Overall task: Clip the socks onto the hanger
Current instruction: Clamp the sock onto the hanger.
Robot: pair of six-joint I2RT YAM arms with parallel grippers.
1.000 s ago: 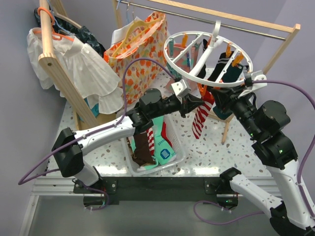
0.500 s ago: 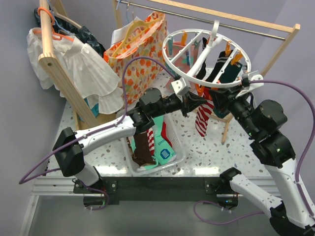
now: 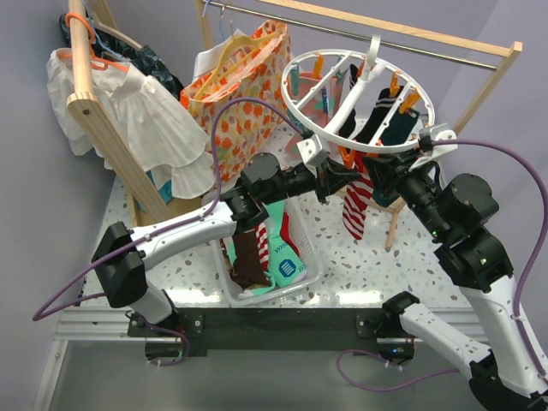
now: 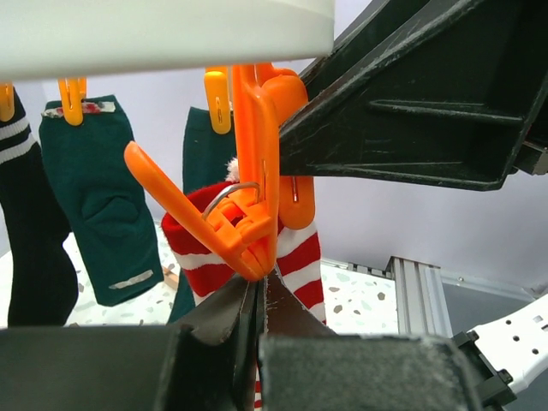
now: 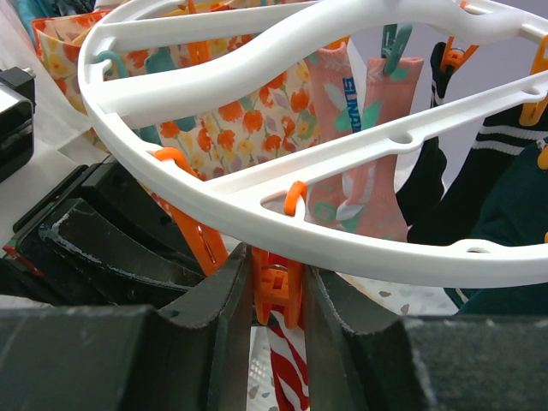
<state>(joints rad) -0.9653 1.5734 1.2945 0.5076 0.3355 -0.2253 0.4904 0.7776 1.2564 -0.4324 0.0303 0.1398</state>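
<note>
1. The hanger [image 3: 289, 104] already carries several clipped socks, including a dark teal sock [image 4: 90, 197] and a salmon sock [image 5: 360, 163].
2. The left gripper [image 4: 257, 295] is pinched narrow on the cuff of the red-and-white striped sock [image 3: 354, 208], directly beneath an orange clip [image 4: 255, 171].
3. The right gripper [image 5: 276, 291] clamps that clip from both sides.
4. Whether the clip bites the cuff cannot be told.
5. The remaining socks [image 3: 257, 257] lie in the clear bin [image 3: 310, 257], so the task is probably about half done.

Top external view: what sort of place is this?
Likely a lab's mock laundry corner, not a home: a speckled table holding a wooden clothes rail, and a white drying ring hung with socks.
</note>
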